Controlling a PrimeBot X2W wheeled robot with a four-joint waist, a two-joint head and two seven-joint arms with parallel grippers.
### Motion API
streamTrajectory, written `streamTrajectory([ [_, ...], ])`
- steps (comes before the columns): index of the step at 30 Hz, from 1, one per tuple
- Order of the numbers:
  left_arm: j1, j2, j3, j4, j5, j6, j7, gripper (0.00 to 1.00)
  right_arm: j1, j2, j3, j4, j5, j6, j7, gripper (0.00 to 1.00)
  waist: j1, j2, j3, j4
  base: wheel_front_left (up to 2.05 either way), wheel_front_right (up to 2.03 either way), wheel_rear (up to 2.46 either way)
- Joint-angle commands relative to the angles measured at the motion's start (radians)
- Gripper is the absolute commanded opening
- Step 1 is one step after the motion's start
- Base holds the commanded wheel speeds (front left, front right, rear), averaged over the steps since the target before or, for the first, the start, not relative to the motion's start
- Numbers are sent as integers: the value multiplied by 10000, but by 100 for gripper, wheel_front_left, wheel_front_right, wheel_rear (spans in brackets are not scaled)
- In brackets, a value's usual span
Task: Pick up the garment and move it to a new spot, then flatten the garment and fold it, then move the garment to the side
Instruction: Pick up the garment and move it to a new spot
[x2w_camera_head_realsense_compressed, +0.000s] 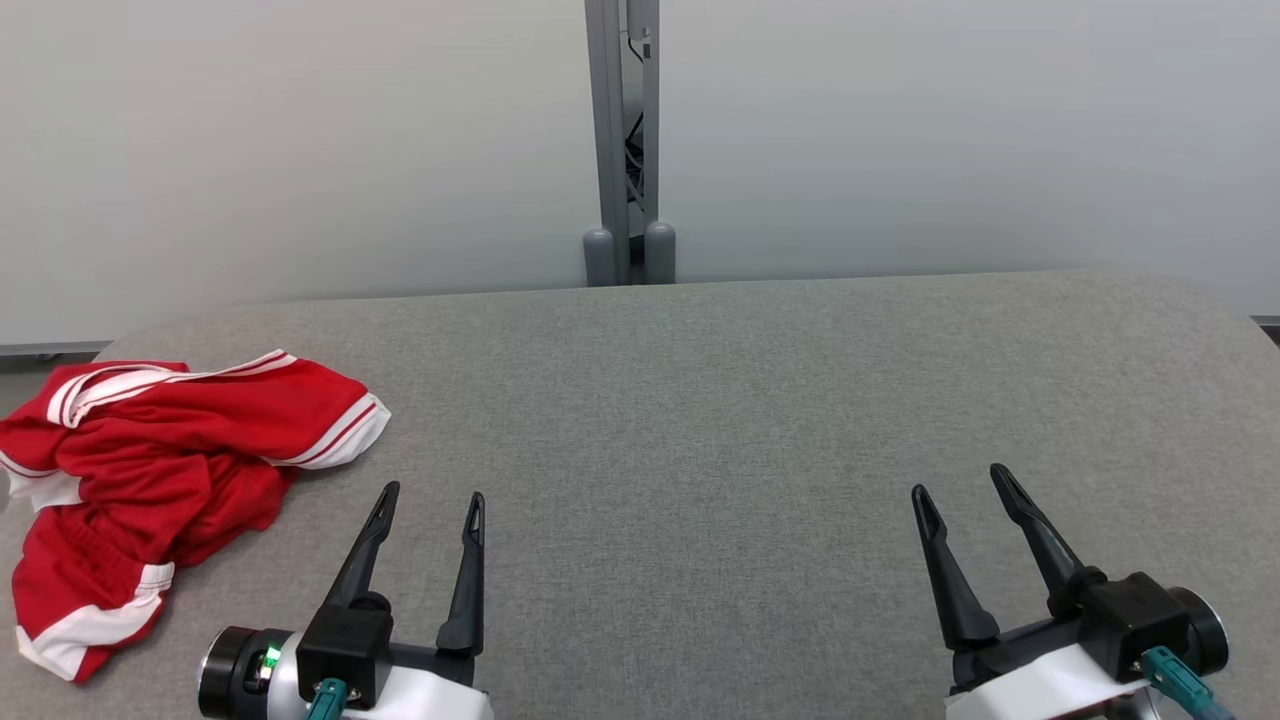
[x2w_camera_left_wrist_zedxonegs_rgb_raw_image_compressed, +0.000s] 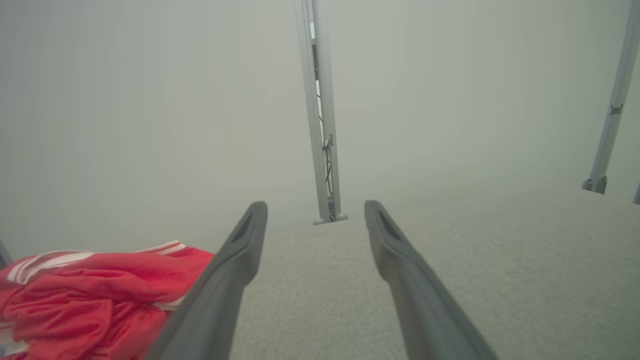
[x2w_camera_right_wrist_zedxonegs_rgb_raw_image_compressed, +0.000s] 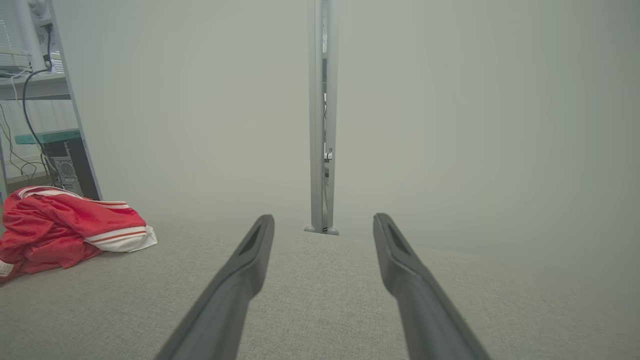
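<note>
A crumpled red fabric garment (x2w_camera_head_realsense_compressed: 150, 470) with white striped trim lies bunched in a heap on the grey textile-covered worktop (x2w_camera_head_realsense_compressed: 700, 400), off to the left of the left pincer (x2w_camera_head_realsense_compressed: 433, 492). Its nearest white-edged hem sits left of and a little ahead of that pincer's fingertips, near them but not touching. The far side of the heap reaches the worktop's left edge.

The left pincer has its two long dark fingers spread wide with nothing between them, pointing away from the robot over the bare cloth surface. In its own wrist view the red fabric shows beside the left finger and is partly hidden behind it.

Ahead of both pincers, past the worktop's far edge, a slim grey metal post (x2w_camera_head_realsense_compressed: 622, 140) rises against a plain pale wall (x2w_camera_head_realsense_compressed: 300, 150).

The right pincer (x2w_camera_head_realsense_compressed: 959, 480) sits well to the right of the left one. Its fingers are likewise parted and empty, and lean slightly to the left. The garment is well apart from it, far off to its left. In the right wrist view the heap lies ahead and to the far left of the fingers, with dark hanging cables (x2w_camera_right_wrist_zedxonegs_rgb_raw_image_compressed: 27, 100) beyond it.
</note>
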Motion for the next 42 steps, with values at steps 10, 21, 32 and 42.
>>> streamTrajectory([
  [10,102,29,50,82,-58,-39,-44,100,199,-59,119,-21,101,1,-52,100,0,0,-49,995,0,0,0],
  [21,185,27,237,-18,-63,42,-44,100,215,-59,266,-64,261,1,-52,100,0,0,-73,2256,0,0,0],
  [32,172,26,449,-128,-58,66,-44,100,124,-61,356,-138,417,1,-52,100,0,0,38,3531,0,0,0],
  [42,220,25,618,-310,-259,180,-44,100,-17,-59,511,-31,545,1,-52,100,0,0,93,4178,0,0,0],
])
